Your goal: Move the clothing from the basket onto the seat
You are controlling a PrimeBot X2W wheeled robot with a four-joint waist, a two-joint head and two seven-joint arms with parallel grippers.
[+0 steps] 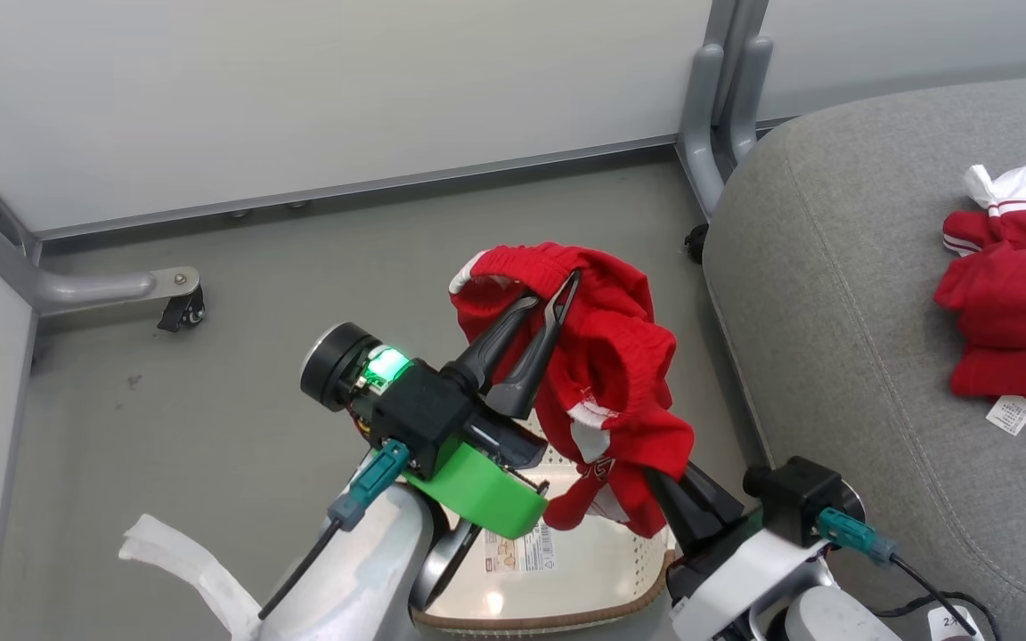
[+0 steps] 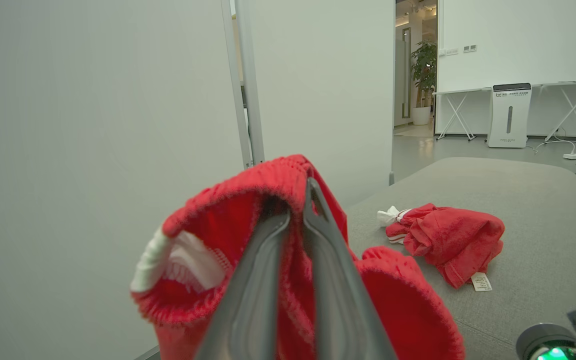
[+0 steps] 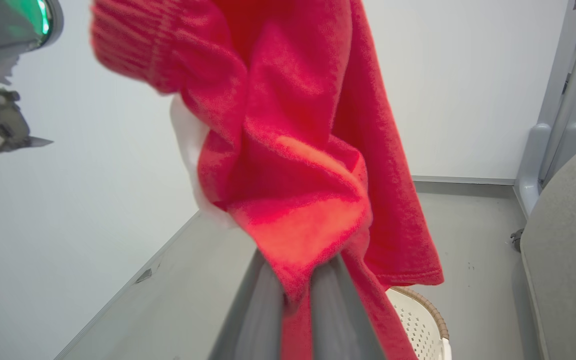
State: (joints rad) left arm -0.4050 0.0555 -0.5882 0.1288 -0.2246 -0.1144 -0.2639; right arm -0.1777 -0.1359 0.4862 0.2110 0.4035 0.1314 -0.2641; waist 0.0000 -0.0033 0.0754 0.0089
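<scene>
Grey fabric covers the seat (image 1: 834, 294) on the robot's right, where a crumpled red garment (image 1: 1012, 312) lies. Below the arms sits the cream perforated basket (image 1: 602, 570), a paper label (image 1: 522, 550) on its bare bottom. Above it hangs the second red garment (image 1: 620, 374), lifted clear of the rim. The left gripper (image 1: 556, 289) is clamped on its ribbed waistband and the right gripper (image 1: 655, 485) is pinched together on a lower fold. It looks light, limp and sure to sag between holds, so the thick waistband is probably the safest grip. It is bright red knit with white panels and a small white print.
</scene>
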